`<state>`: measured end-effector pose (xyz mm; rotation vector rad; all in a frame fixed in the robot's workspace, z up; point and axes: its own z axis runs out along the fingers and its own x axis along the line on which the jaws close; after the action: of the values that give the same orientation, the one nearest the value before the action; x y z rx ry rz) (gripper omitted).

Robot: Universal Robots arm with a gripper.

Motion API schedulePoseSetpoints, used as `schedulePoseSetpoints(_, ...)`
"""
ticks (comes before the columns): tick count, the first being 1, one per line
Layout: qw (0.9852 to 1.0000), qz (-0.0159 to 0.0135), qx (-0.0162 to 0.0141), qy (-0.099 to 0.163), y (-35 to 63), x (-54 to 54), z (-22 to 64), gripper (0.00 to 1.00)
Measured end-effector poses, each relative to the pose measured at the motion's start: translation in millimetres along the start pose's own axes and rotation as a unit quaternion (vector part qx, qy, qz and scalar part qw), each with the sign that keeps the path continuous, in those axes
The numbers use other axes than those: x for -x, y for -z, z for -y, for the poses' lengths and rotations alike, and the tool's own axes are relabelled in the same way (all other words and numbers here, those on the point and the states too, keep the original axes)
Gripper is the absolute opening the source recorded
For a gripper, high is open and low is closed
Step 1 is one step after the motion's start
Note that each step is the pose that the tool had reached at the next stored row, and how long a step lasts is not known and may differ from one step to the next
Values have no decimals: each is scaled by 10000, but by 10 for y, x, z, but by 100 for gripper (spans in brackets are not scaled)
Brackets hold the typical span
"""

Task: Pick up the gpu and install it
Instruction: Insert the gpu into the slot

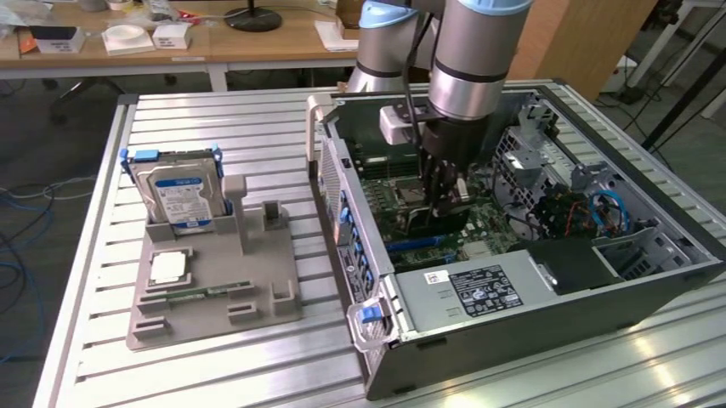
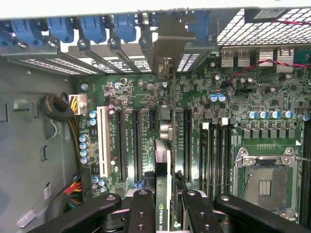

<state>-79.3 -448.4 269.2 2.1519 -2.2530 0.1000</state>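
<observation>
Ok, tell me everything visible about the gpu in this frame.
The gpu is seen edge-on in the wrist view: a thin card with a green board edge and a black part bearing a green logo, its metal bracket end toward the case's rear slots. It stands upright, gripped between the gripper fingers, directly above the motherboard expansion slots. In the exterior view it hangs dark under the gripper inside the open case. Whether it touches a slot cannot be told.
</observation>
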Motion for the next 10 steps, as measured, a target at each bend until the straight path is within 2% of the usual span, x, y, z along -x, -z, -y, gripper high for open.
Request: schedulePoseSetpoints(10, 10000, -1, -2, 0, -115, 6, -10, 26)
